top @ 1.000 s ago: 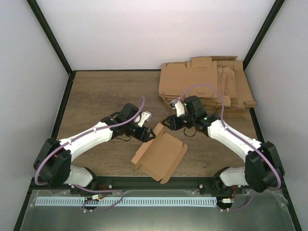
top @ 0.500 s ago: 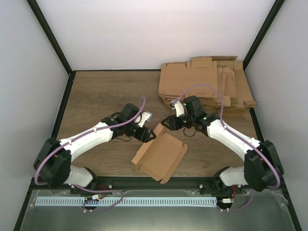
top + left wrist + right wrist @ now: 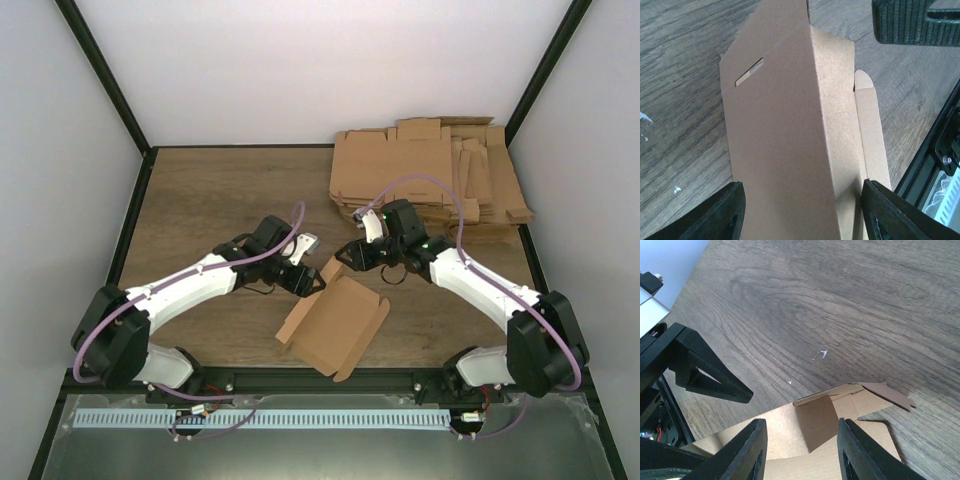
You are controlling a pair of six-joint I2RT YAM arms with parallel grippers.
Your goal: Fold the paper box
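The paper box [image 3: 335,322] lies half folded near the table's front edge, one side wall raised. In the left wrist view that brown wall [image 3: 790,140] has a slit and runs away between my fingers. My left gripper [image 3: 311,281] [image 3: 802,186] is open and straddles the wall at the box's upper left edge without pinching it. My right gripper [image 3: 341,262] [image 3: 801,424] is open just above the box's far corner, where a small upright flap [image 3: 817,420] stands between its fingers. The two grippers face each other closely.
A pile of flat cardboard blanks [image 3: 430,175] lies at the back right of the wooden table [image 3: 210,200]. The black frame rail [image 3: 945,145] runs close along the box's near side. A finger of the other arm [image 3: 915,22] [image 3: 710,372] shows in each wrist view.
The right jaws have opened a little wider. The left gripper has shifted slightly at the box's edge; the box itself has barely moved.
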